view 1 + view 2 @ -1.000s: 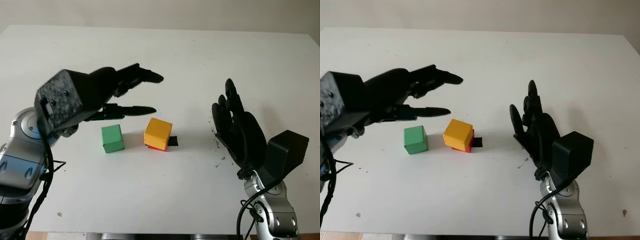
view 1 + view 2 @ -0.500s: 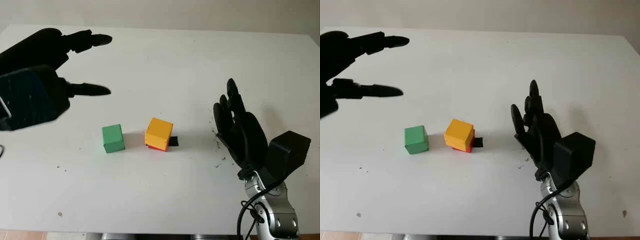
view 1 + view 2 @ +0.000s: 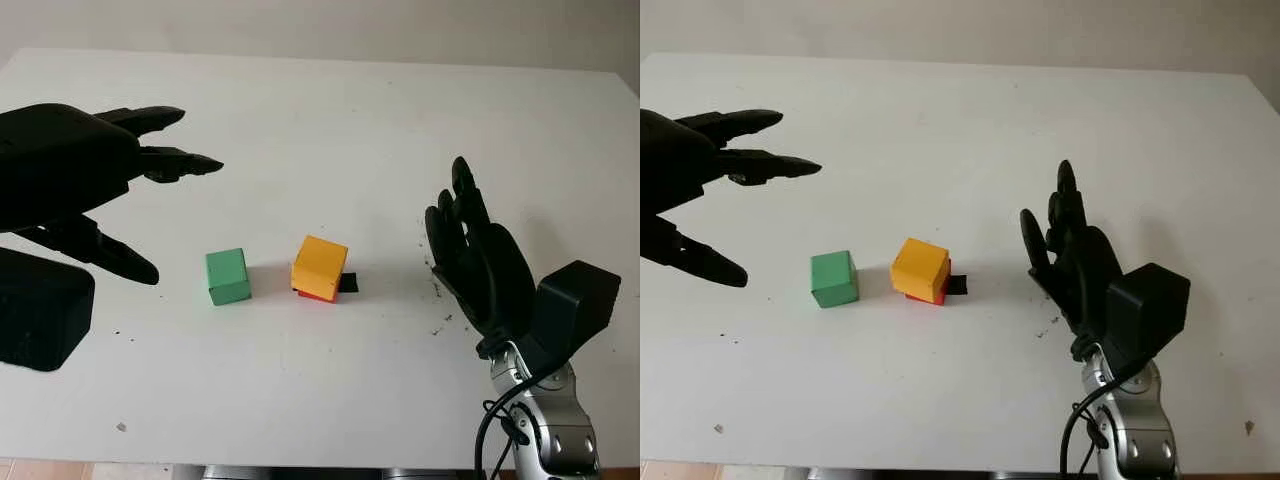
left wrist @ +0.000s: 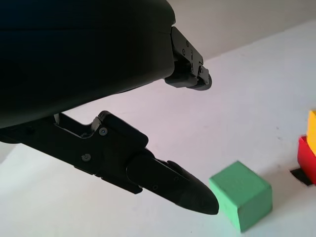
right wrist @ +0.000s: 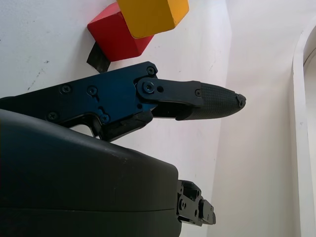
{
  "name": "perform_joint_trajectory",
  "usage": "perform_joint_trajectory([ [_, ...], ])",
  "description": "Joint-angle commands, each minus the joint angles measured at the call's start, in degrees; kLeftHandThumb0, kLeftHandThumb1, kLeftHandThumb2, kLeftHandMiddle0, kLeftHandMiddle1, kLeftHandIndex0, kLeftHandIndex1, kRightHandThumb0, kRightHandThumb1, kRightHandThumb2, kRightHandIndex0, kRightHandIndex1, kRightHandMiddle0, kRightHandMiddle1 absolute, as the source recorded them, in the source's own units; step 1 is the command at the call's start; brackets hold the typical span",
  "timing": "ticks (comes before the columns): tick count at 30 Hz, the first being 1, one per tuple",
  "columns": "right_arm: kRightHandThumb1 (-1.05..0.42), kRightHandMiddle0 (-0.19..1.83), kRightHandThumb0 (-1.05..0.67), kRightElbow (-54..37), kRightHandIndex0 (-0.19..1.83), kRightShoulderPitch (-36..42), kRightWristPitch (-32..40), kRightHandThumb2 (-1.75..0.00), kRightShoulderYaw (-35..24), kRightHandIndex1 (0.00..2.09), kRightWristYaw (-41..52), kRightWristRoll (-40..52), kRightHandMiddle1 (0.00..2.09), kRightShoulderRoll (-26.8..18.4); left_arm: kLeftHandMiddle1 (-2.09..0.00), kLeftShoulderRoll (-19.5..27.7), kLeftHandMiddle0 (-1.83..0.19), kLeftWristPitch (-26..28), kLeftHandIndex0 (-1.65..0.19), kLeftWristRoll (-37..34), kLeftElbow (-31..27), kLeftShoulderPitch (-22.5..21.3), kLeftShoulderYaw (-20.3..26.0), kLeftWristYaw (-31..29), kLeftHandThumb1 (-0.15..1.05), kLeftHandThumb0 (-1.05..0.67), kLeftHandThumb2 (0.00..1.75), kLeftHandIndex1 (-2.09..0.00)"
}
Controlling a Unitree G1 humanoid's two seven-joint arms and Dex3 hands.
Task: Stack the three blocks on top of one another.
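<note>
A yellow block (image 3: 319,266) sits atop a red block (image 5: 114,40) near the centre of the white table (image 3: 330,110), beside a scrap of black tape (image 3: 346,283). The green block (image 3: 228,276) stands alone just to their left, not touching them. The left hand (image 3: 75,190), open and holding nothing, hovers at the frame's left edge; the right hand (image 3: 478,262), also open, stands right of the stack.

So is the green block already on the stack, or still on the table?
On the table: the green block sits alone beside the yellow block, which tops the red block.
</note>
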Motion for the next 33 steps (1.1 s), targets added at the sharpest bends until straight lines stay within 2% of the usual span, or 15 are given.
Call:
perform_joint_trajectory([
  [1,-1.05,-0.19,-0.69,-0.2,-0.19,-0.2,-0.5,-0.48,-0.1,0.00,0.2,-0.2,0.02,-0.6,-0.04,-1.8,0.11,2.3,-0.18,1.5,-2.4,1.9,-1.3,-0.1,1.03,-0.95,0.15,-0.02],
  [5,-1.05,-0.18,-0.70,-0.3,-0.19,-0.2,0.0,-0.48,-0.2,0.00,0.0,-0.5,0.03,-0.4,-0.05,-6.3,0.13,5.5,-0.16,7.7,-5.8,5.5,-3.2,3.2,1.05,-0.96,0.15,-0.03],
  [7,-1.05,-0.19,-0.69,-0.2,-0.19,-0.1,-0.4,-0.48,-0.3,0.00,0.3,-0.2,0.03,-0.5,-0.06,-9.7,0.11,6.2,-0.19,12.8,-6.9,7.7,-4.8,7.0,1.05,-0.99,0.19,-0.05],
  [11,-1.05,-0.19,-0.68,-0.2,-0.19,0.0,-0.6,-0.48,-0.5,0.00,0.6,0.0,0.01,-0.5,-0.06,-15.0,0.07,7.6,-0.22,18.4,-7.8,10.6,-6.7,10.9,1.05,-1.02,0.30,-0.07],
  [16,-1.05,-0.19,-0.68,-0.3,-0.19,0.1,-0.8,-0.47,-0.9,0.00,0.9,0.6,0.01,-0.4,-0.05,-19.2,0.07,12.4,-0.18,22.4,-10.3,13.2,-8.0,9.6,1.05,-1.03,0.33,-0.05],
  [24,-1.05,-0.19,-0.66,-0.4,-0.19,0.0,-0.1,-0.48,-1.3,0.00,1.4,1.4,0.00,-0.5,-0.06,-22.1,0.06,14.7,-0.19,30.1,-11.7,14.9,-10.1,8.7,1.05,-1.05,0.39,-0.05],
  [30,-1.05,-0.19,-0.67,-0.5,-0.19,-0.1,0.3,-0.47,-1.5,0.00,1.7,1.6,0.00,-0.6,-0.06,-24.9,0.02,17.0,-0.24,37.5,-12.7,15.5,-11.6,8.2,1.05,-1.00,0.26,-0.08],
  [33,-1.05,-0.19,-0.67,-0.7,-0.19,-0.3,0.6,-0.47,-1.5,0.00,1.7,1.6,0.00,-0.7,-0.07,-25.8,-0.01,16.7,-0.28,40.7,-12.7,15.9,-12.1,8.4,1.05,-1.00,0.25,-0.10],
])
